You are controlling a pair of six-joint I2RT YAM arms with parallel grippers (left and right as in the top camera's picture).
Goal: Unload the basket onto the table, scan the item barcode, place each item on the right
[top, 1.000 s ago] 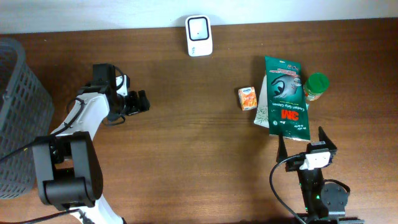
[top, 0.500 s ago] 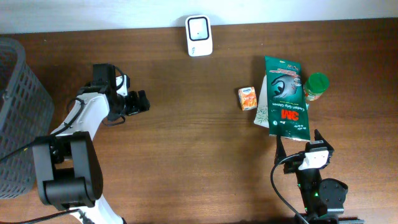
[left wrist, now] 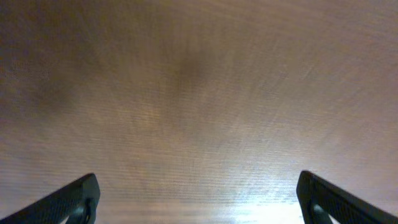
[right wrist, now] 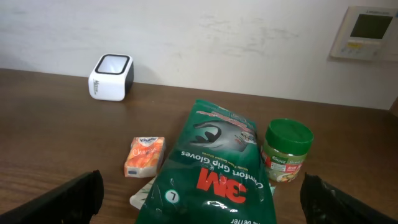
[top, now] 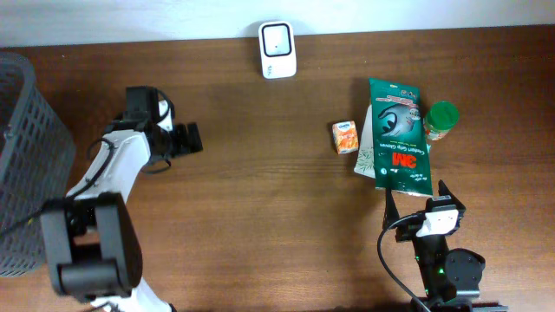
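A brown wooden desk (top: 260,225) carried everything. A small white box-shaped barcode scanner (top: 277,50) stood at the far edge of the desk, about halfway along it, with its window facing up.

The things to scan lay together in the right half of the desk, well apart from the scanner. A flat green plastic packet of gloves (top: 397,134) lay with its long side running from the far edge toward the near edge. A little orange cardboard carton (top: 345,137) sat just beside the packet, on the side nearer the left edge. A small round jar with a green lid (top: 440,120) stood upright against the packet's other side. Something thin and white (top: 364,156) stuck out from under the packet; it was too hidden to tell what it was.

A dark grey plastic basket (top: 26,156) stood at the left edge of the desk.

The left gripper (top: 192,139) hung over the left part of the desk, near the basket and far from the things to scan. Its black fingers (left wrist: 68,202) were spread as wide as they go and held nothing. The left wrist view showed only blurry bare wood between them.

The right gripper (top: 417,198) was by the near edge, toward the right corner, pointing at the far edge. Its fingers (right wrist: 62,202) were spread wide too and held nothing. Their tips were well above the desk, close to the near end of the green packet only as seen from overhead.
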